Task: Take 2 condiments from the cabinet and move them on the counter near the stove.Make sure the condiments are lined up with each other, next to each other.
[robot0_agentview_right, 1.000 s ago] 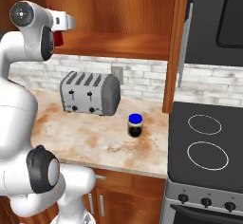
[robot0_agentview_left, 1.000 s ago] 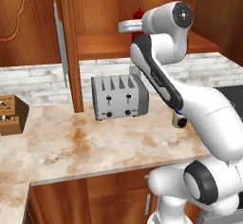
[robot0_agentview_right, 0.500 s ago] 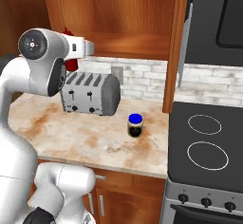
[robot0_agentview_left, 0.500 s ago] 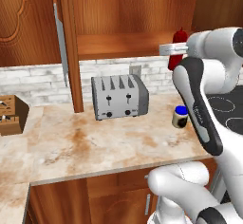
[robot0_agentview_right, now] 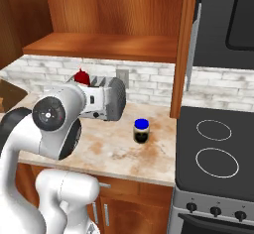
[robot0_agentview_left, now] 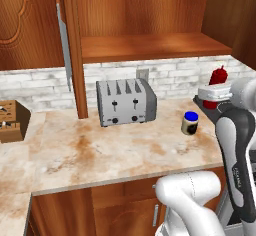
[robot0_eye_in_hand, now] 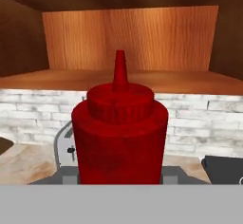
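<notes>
Between the tool's (robot0_eye_in_hand: 119,182) two fingers sits the red squeeze bottle (robot0_eye_in_hand: 119,133), clamped at its lower body and held upright, so the tool is clenched on it and carrying it in the air. From the hand camera the bottle fills the foreground: a round, ribbed red shoulder topped by a slim pointed cap, plain red all over with no label that I can make out. From the left base camera its red top (robot0_agentview_left: 218,75) pokes up above the white hand, over the right end of the bench (robot0_agentview_left: 100,155); from the right base camera it shows as a red tip (robot0_agentview_right: 82,77) behind the arm, in front of the silver toaster (robot0_agentview_right: 111,98).

Further out, the short jar (robot0_agentview_right: 142,130) with its blue lid and dark label stands upright on the bench, between the toaster and the black stove (robot0_agentview_right: 216,151), near the stove's edge. Beyond that, the cabinet (robot0_agentview_right: 104,44) hangs open above, its wooden shelf bare where I can see it.

By my reading the task is well past halfway: the jar is already placed near the stove and the bottle is out of the cabinet. What remains is to lower the bottle onto the bench just beside the jar, in line with it, and let go.
</notes>
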